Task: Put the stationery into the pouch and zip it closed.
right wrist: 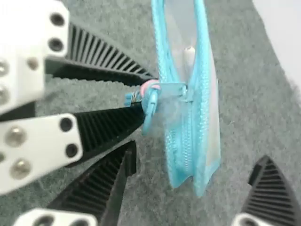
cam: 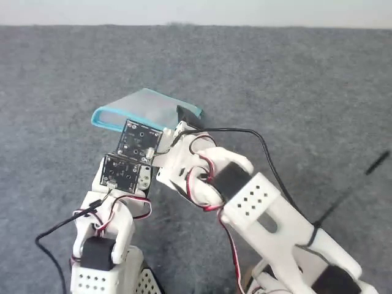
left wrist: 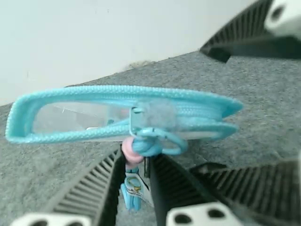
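Observation:
The light-blue zip pouch (cam: 147, 109) is held up over the grey mat, seen edge-on in the left wrist view (left wrist: 117, 113). Its zip is closed from the slider (left wrist: 137, 118) to one end and gapes on the other side. Something pale (right wrist: 188, 54) shows inside through the clear wall. My left gripper (left wrist: 134, 162) is shut on the zipper pull (left wrist: 134, 148), a blue cord with a pink bead. My right gripper (right wrist: 197, 155) stands open, its jaws straddling the pouch's closed end (right wrist: 193, 174). Both of its black fingers (cam: 184, 115) stand clear of the pouch.
Both arms crowd together at the pouch's near side, the left arm (cam: 104, 239) low on the left, the right arm (cam: 269, 214) coming from the lower right. A thin black cable hangs over the mat to the right. Open grey mat (cam: 294, 79) stretches beyond the pouch.

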{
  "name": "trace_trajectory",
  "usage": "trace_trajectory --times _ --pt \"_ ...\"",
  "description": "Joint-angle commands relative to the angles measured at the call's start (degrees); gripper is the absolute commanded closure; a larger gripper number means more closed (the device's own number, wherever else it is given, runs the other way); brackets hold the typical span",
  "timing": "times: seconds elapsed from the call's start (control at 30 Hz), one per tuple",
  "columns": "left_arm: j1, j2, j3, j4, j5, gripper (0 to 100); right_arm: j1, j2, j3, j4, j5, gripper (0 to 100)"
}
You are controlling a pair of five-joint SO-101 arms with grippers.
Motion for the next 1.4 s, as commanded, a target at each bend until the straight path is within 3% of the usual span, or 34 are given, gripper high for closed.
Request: trace_trajectory --times 0.0,0.17,0.33,0.57,0.87,1.0,1.37 --pt "0.35 -0.79 -3.03 0.35 -0.18 99 0.48 0.92 -3.34 -2.95 0.7 69.7" --pt "0.35 -0.79 -3.03 0.62 -0.18 99 0.57 2.15 -3.6 -3.03 0.35 77.9" --pt "0.35 -0.79 -3.03 0.62 -0.18 99 0.75 2.07 -3.69 -3.03 -2.55 99.5" --pt "0.35 -0.97 -2.07 0.62 0.0 99 5.93 2.59 -5.54 -2.68 -8.53 99.3" --pt "-0.26 -1.05 -2.33 0.62 0.18 99 9.1 2.51 -3.43 4.0 -4.92 99.3" --pt "-4.57 -1.05 -2.59 0.0 0.18 99 10.95 2.59 3.34 2.15 -4.22 99.3" --pt "-7.82 -0.97 -2.24 -1.05 0.18 99 24.04 2.15 12.04 -0.84 -1.85 99.4"
